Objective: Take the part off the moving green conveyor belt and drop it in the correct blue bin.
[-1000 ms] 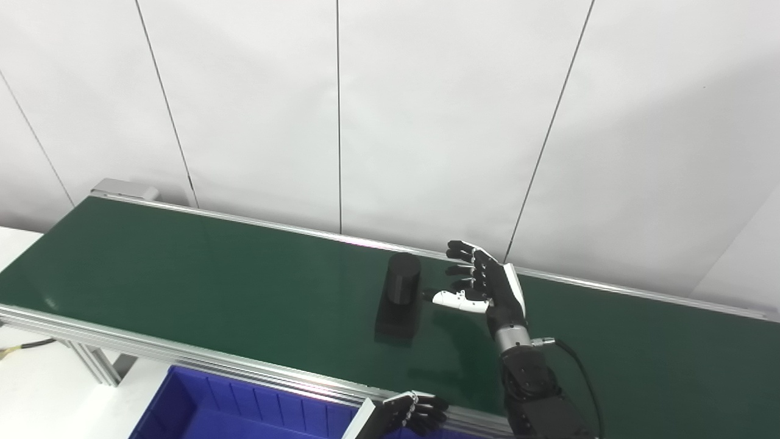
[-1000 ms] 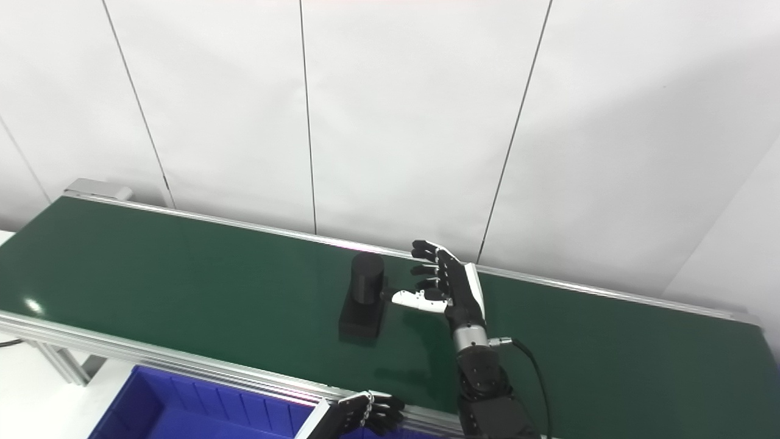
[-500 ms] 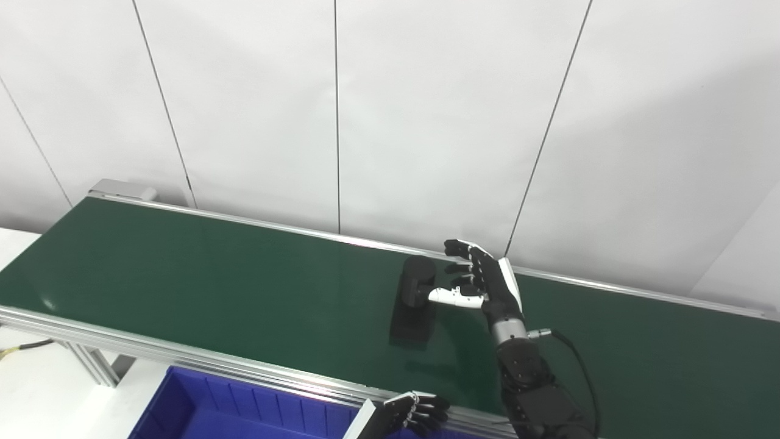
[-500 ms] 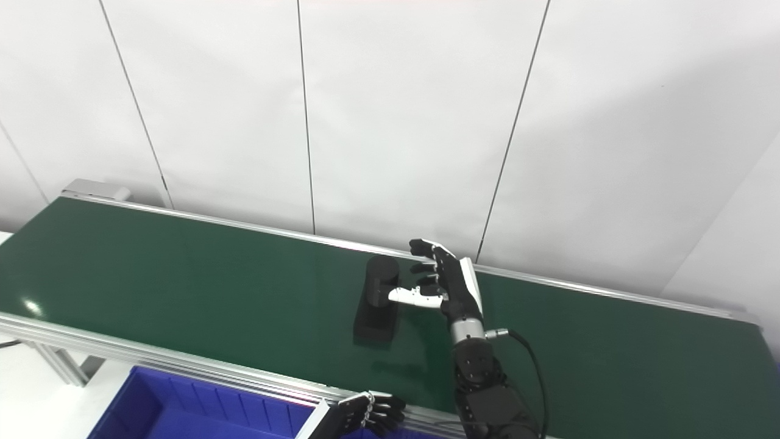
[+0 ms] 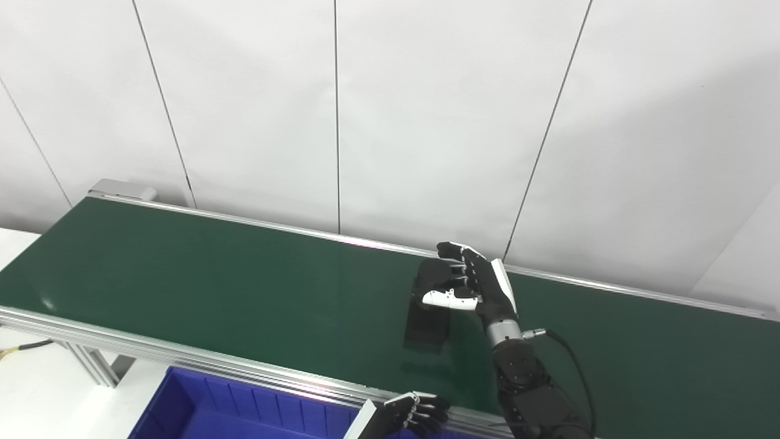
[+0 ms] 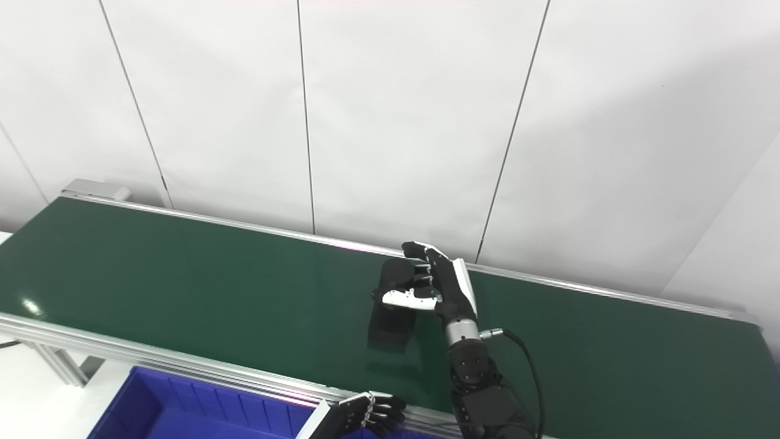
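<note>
The black part on the belt is between the right hand's open thumb and fingers, thumb in front; a firm grip cannot be confirmed. At 6 o'clock the left hand is seen curled, empty, beside the bin.

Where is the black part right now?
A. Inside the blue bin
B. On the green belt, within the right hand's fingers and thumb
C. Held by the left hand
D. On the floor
B: the black part stands on the green belt, with the right hand open around its top.

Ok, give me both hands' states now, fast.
Right hand: open around the black part on the green belt, grip not yet closed.
Left hand: curled shut, empty, at the blue bin.
</note>
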